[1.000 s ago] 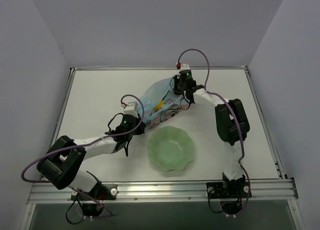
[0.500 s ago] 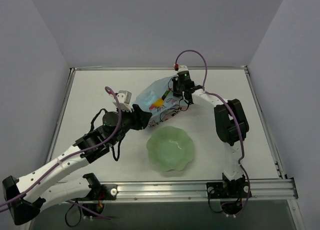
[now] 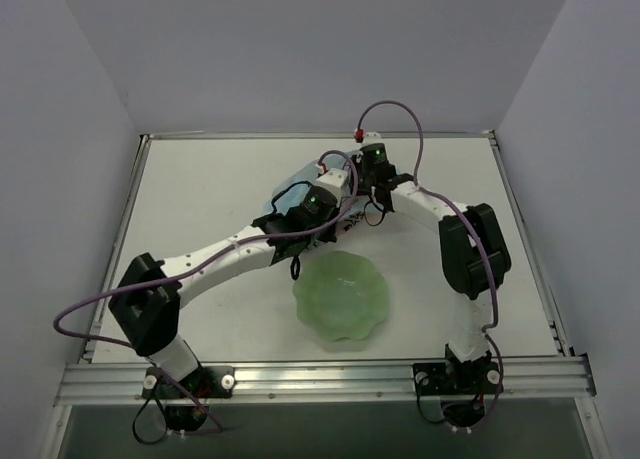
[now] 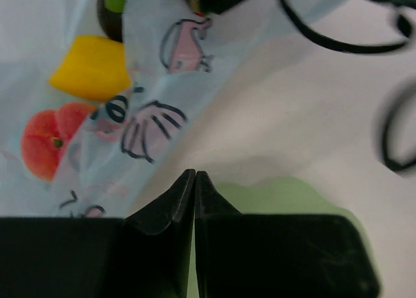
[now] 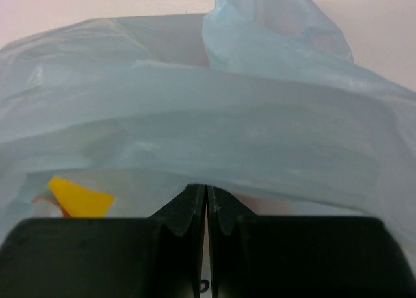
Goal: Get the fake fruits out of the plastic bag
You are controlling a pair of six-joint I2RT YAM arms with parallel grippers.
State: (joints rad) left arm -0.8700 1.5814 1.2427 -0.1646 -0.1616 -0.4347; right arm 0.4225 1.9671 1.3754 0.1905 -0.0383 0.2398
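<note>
The light-blue plastic bag (image 3: pixel 291 191) lies at the table's far middle, mostly covered by both arms. In the left wrist view the bag (image 4: pixel 146 110) shows its white panel with pink figures; a yellow fruit (image 4: pixel 91 67), an orange-red fruit (image 4: pixel 47 145) and a dark green one (image 4: pixel 112 0) show through it. My left gripper (image 3: pixel 338 217) is shut and empty, hovering between the bag and the bowl (image 4: pixel 195 176). My right gripper (image 3: pixel 362 179) is shut on a fold of the bag's edge (image 5: pixel 207 187); the yellow fruit (image 5: pixel 78 197) shows inside.
A pale green scalloped bowl (image 3: pixel 375 279) stands empty just in front of the bag; its rim shows under my left fingers (image 4: pixel 292 195). A black cable from the right arm (image 4: pixel 338 41) loops close by its gripper. Raised metal rails edge the table.
My left arm has swung from the bag's left end to over its right side, close to the right gripper. The right gripper has stayed on the bag's edge.
</note>
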